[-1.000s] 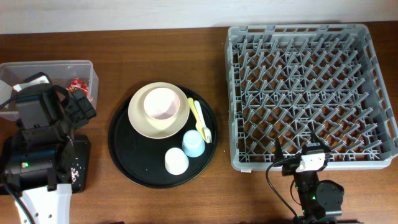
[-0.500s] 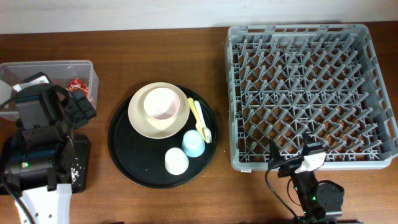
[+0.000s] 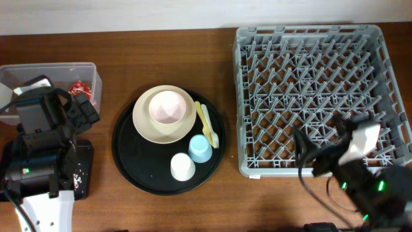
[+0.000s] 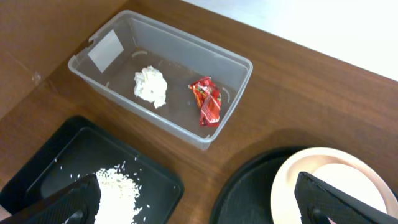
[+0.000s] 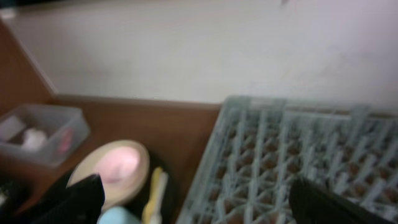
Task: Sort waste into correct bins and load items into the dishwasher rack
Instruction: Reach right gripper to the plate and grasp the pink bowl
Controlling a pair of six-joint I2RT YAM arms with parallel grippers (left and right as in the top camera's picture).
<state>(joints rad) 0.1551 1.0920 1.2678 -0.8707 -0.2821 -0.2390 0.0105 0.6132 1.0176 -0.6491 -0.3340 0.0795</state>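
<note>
The tissue [image 4: 151,86] and red sachet [image 4: 207,102] lie in the clear tub [image 4: 230,59]. Rice [image 4: 118,186] lies in the shallow black tray [image 4: 37,168]. My left gripper [image 4: 199,211] hangs open and empty above the tub's near edge. A pink bowl [image 3: 167,106] sits on the cream plate [image 3: 145,129], with the white fork and yellow spoon [image 3: 207,124], blue cup [image 3: 200,149] and white cup [image 3: 183,167] beside it. My right gripper [image 3: 320,143] is open and empty over the front edge of the grey rack [image 3: 315,64]. Its wrist view is blurred.
The dishes all rest on a large round black tray [image 3: 129,164] between the bins and the rack. The left arm's body [image 3: 38,142] covers part of the tub and the black tray. Bare wood lies between the round tray and the rack.
My right arm has risen higher over the rack's front edge. The left arm and all objects are unmoved.
</note>
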